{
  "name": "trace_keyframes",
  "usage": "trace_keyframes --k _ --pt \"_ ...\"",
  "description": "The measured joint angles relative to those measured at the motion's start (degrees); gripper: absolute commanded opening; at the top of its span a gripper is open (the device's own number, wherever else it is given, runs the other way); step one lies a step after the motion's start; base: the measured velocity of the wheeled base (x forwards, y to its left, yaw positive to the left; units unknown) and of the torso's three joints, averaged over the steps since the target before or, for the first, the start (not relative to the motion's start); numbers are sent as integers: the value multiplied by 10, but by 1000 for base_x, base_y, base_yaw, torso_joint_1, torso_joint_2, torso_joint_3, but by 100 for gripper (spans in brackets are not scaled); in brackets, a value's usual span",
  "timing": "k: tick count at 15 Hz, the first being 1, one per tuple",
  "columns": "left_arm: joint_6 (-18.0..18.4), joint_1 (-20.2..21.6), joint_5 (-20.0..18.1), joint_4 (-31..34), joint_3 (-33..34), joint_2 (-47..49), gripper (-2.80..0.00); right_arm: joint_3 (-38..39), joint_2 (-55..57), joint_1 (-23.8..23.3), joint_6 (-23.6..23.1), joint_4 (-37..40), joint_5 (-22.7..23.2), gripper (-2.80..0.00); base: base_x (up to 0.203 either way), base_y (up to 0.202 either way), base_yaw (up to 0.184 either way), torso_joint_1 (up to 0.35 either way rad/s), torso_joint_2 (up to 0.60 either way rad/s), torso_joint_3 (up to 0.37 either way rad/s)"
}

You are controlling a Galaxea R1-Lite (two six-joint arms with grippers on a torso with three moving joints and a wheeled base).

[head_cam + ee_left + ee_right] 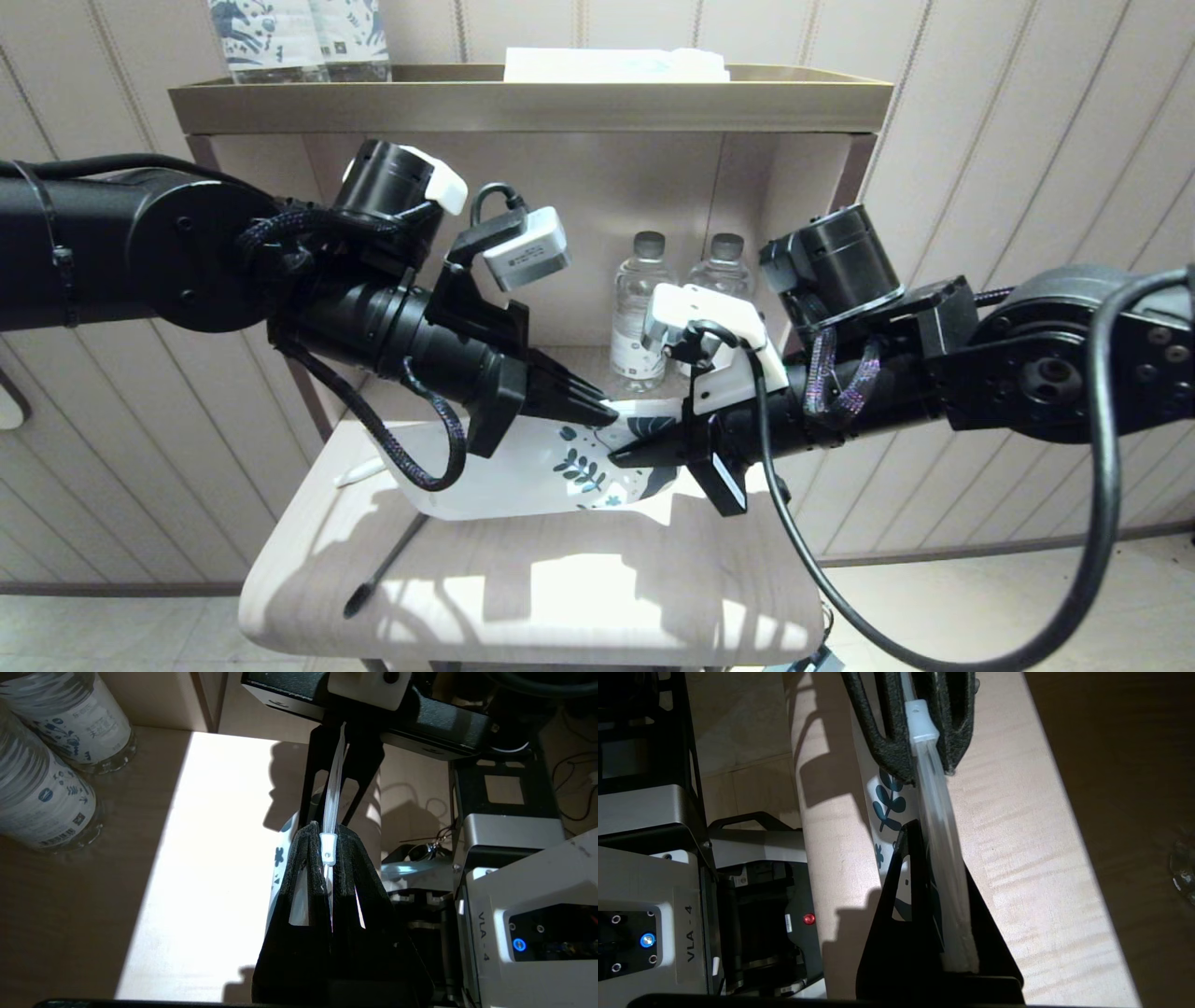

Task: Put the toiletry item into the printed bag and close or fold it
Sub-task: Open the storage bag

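Note:
The printed bag [523, 467], white with blue leaves at its right end, hangs from both grippers just above the beige seat [560, 597]. My left gripper [602, 411] is shut on the bag's top zip edge. In the left wrist view its tips [327, 833] pinch the clear strip right at the white zip slider [329, 851]. My right gripper [621, 457] is shut on the same edge at the printed end, where the strip [945, 858] runs between its jaws [931, 835]. A slim white item [359, 476] lies on the seat by the bag's left end.
Two water bottles [639, 317] [724, 271] stand at the back of the lower shelf, close behind the grippers. The brass tray shelf [523, 103] above carries blue-printed bottles [299, 37] and a flat white packet [616, 65]. A thin dark stick shape [383, 560] lies on the seat.

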Motion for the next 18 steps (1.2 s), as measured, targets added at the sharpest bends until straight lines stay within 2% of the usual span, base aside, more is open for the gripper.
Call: trace_keyframes --k 10,18 --pt "3 19 6 1 29 -15 -280 39 -37 -34 -1 -6 4 -280 0 0 0 0 0 0" --pt "8 81 3 -11 96 -45 -280 70 -88 -61 0 -6 15 -280 0 0 0 0 0 0"
